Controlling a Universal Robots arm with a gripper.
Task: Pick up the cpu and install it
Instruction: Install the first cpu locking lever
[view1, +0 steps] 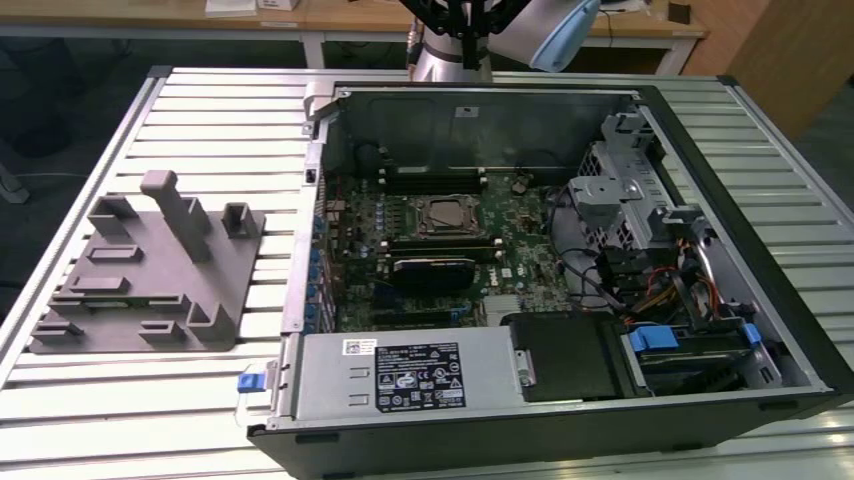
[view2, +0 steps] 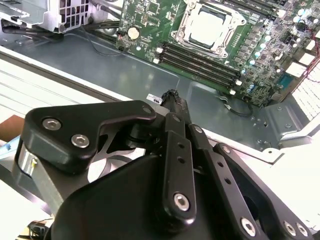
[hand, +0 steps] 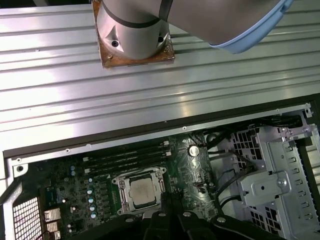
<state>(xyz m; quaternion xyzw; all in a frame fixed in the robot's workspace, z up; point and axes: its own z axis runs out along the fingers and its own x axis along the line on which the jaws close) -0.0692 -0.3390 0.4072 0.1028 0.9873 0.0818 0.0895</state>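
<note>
The cpu (view1: 438, 213) is a small silvery square chip lying flat in the metal-framed socket on the green motherboard (view1: 521, 250) inside the open computer case. It is also seen in both wrist views (view2: 209, 26) (hand: 141, 190). My gripper (view2: 171, 96) hangs above the case's rear wall, apart from the cpu, its black fingers drawn together to one tip with nothing between them. In the first wrist view the gripper (hand: 165, 199) tip shows in the foreground at the bottom edge, well above the socket's height.
A grey plastic holder (view1: 147, 270) with upright posts stands on the slatted table at the exterior view's left. Inside the case are a black heatsink block (view1: 434, 268), memory slots (view2: 200, 62), a drive cage (view1: 627, 190) and the power supply (view1: 400, 375).
</note>
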